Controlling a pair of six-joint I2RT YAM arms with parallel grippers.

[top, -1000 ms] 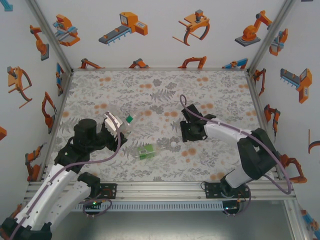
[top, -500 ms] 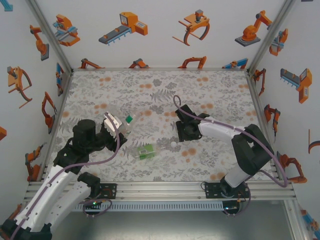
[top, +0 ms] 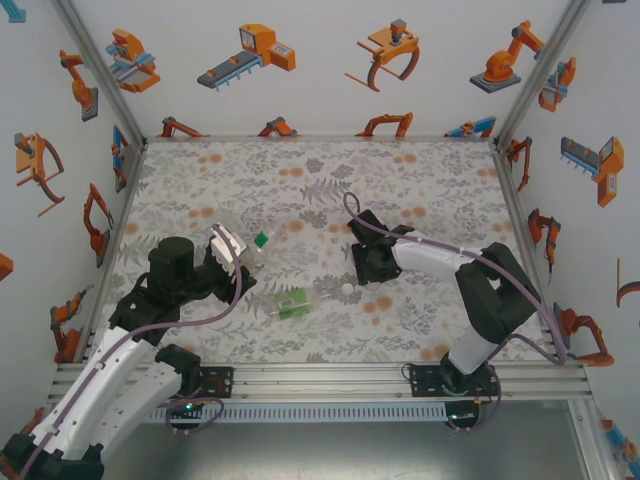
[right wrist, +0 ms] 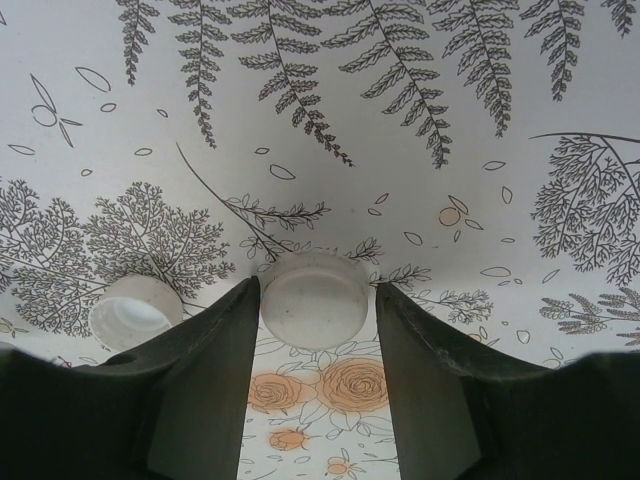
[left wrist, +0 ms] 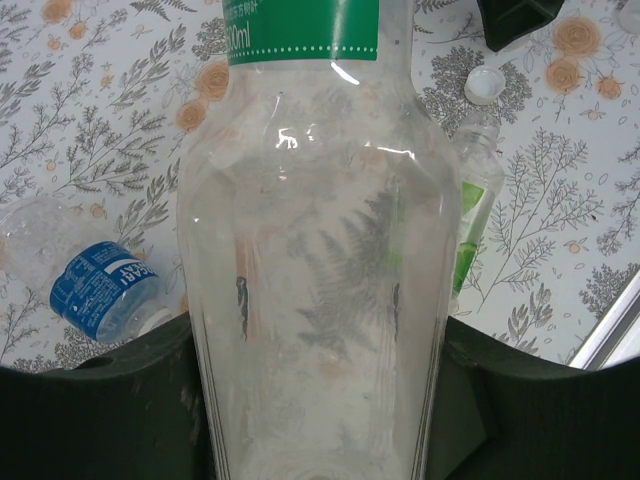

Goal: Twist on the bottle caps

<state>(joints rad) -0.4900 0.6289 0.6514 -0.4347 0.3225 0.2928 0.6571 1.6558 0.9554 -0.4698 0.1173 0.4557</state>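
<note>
Readying white cap (right wrist: 315,308) for green-labelled bottle (left wrist: 315,250).
Positioning open right gripper (right wrist: 315,290) around cap, clamping bottle in left gripper (left wrist: 320,405), aiming neck rightward toward the cap.

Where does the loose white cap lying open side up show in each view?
Top external: the loose cap sits near the centre, just below-left of the right gripper.
Left wrist: upper right, just below the right gripper.
Right wrist: lower left, outside the fingers.
Shared landmark: the right gripper, a second cap between its fingers.
</note>
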